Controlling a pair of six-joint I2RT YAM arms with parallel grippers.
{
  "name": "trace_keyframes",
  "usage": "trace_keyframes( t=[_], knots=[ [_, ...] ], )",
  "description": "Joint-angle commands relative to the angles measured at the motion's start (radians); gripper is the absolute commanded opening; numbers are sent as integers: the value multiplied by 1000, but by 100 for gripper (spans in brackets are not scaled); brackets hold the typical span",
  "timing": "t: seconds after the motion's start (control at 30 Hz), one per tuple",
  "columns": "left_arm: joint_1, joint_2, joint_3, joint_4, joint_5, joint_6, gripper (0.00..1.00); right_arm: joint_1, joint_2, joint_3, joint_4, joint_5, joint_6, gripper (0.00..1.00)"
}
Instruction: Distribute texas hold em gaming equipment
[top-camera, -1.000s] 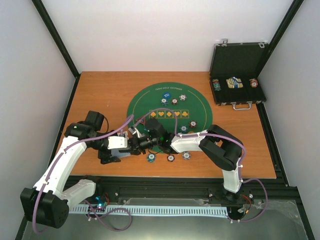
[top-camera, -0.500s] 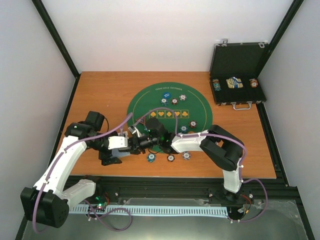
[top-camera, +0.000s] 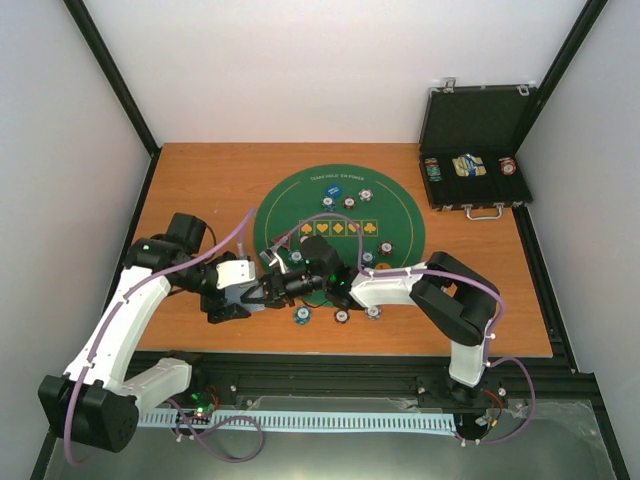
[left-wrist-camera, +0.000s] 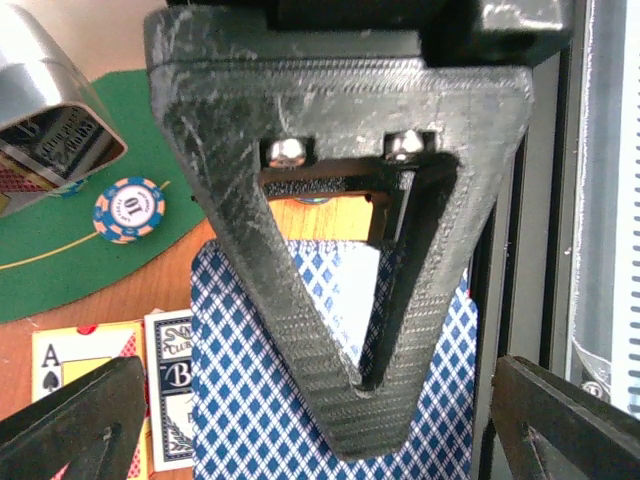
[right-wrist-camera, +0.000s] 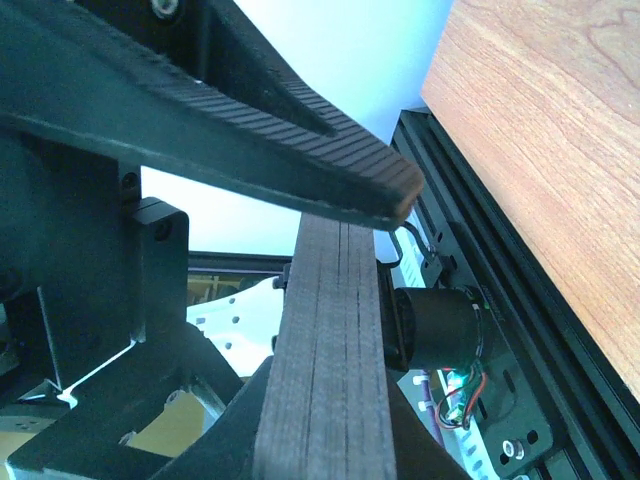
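Where felt (top-camera: 300, 195) ends, three chips (top-camera: 342, 316) lie.

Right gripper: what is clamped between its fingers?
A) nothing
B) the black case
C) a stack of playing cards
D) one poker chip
C: the right wrist view shows the stack of playing cards edge-on, pinched by the right gripper.

The deck of cards (left-wrist-camera: 250, 400) runs off at 6 o'clock, its middle hidden under the right hand (left-wrist-camera: 362, 430); an ace card (left-wrist-camera: 75, 355) at 8 o'clock is half covered.
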Motion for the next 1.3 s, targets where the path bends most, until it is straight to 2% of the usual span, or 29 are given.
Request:
trace_keyframes(
  t=[0.0, 0.27, 0.7, 0.83, 1.0, 1.13, 1.23, 1.27],
  knots=[
    [-6, 8, 14, -51, 17, 36, 96, -9, -53, -22, 56, -15, -11, 3],
    [-5, -20, -28, -19, -9, 44, 94, -14, -62, -18, 64, -16, -1, 3],
    [-5, -34, -37, 25, -30, 58, 77, -15, -34, -15, 52, -7, 10, 3],
    [-5, -39, -52, 30, -51, 78, 66, -14, -28, -17, 59, -6, 16, 3],
    [-6, -48, -66, 20, -70, 95, 58, -15, -26, -17, 33, 0, 8, 3],
    [-5, -45, -60, 7, -76, 105, 45, -15, -13, -1, -10, 1, -13, 3],
    [-5, -38, -59, -3, -83, 109, 41, -16, -8, 8, -22, 0, -23, 8],
    [-5, -36, -61, -4, -86, 109, 40, -16, -7, 9, -29, 1, -27, 13]
  ],
)
